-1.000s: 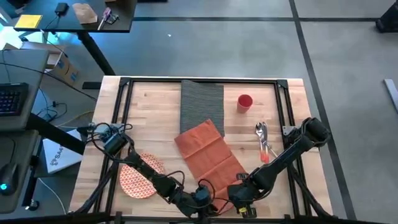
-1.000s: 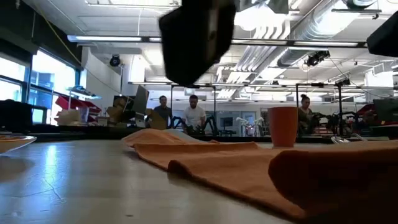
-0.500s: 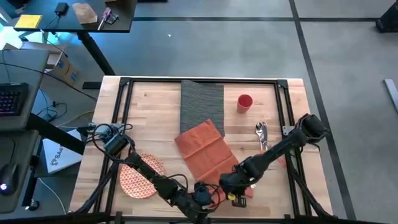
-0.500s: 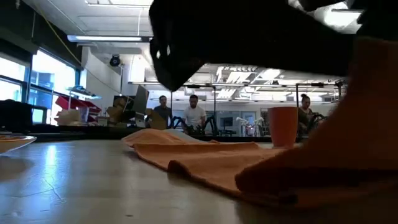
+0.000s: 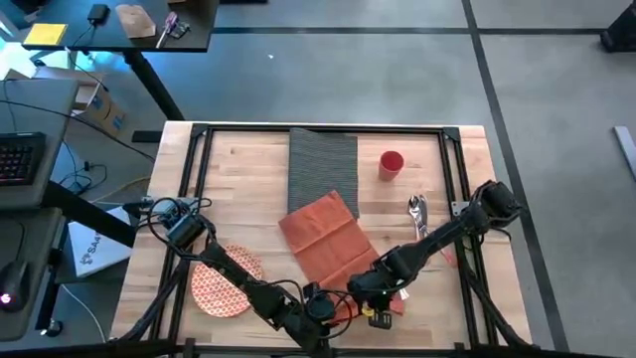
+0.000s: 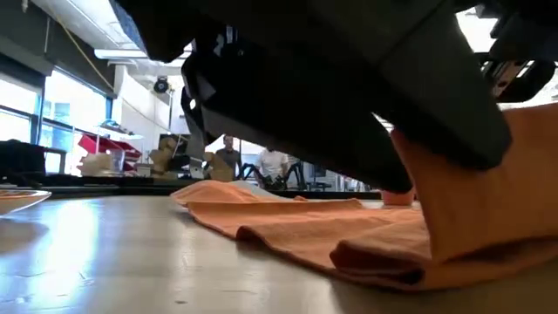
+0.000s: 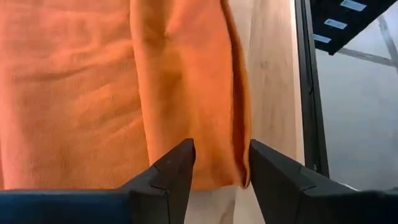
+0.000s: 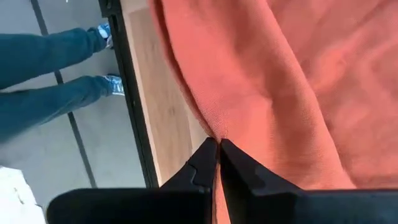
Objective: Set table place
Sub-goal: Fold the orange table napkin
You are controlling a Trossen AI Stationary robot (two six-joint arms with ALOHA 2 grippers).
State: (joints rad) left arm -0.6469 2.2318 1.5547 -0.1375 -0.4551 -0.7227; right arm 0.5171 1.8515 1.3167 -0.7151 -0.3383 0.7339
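Observation:
The orange napkin point(image 5: 328, 239) lies slantwise on the wooden table point(image 5: 248, 169), its far corner over the dark grey placemat point(image 5: 321, 159). My right gripper point(image 5: 366, 295) is shut on the napkin near the table's near edge. My left gripper point(image 5: 316, 304) stands open just to its left. In the left wrist view its fingers point(image 7: 219, 152) stand on either side of a raised ridge point(image 7: 211, 124) at the napkin's near edge. The patterned plate point(image 5: 221, 281) lies at the near left, the red cup point(image 5: 392, 163) at the far right, and the cutlery point(image 5: 417, 214) right of the napkin. My right gripper pinches the napkin's near edge point(image 8: 214, 127) between its two shut fingers, where the cloth gathers into a pleat. That part point(image 6: 488, 183) is raised off the table and slopes down to a fold point(image 6: 384, 262) that rests on the wood. The rest lies flat.
The black rail point(image 8: 134, 124) runs along the table's near edge just behind the grippers. A person's legs in jeans point(image 8: 50, 62) stand on the floor beyond it. A dark desk point(image 5: 20, 159) with a keyboard is off the table's left side.
My right gripper has gone toward the table's left edge along the near side, shut on the napkin. The napkin's near right part has risen off the table and folded toward the left, while its far part stays flat on the placemat.

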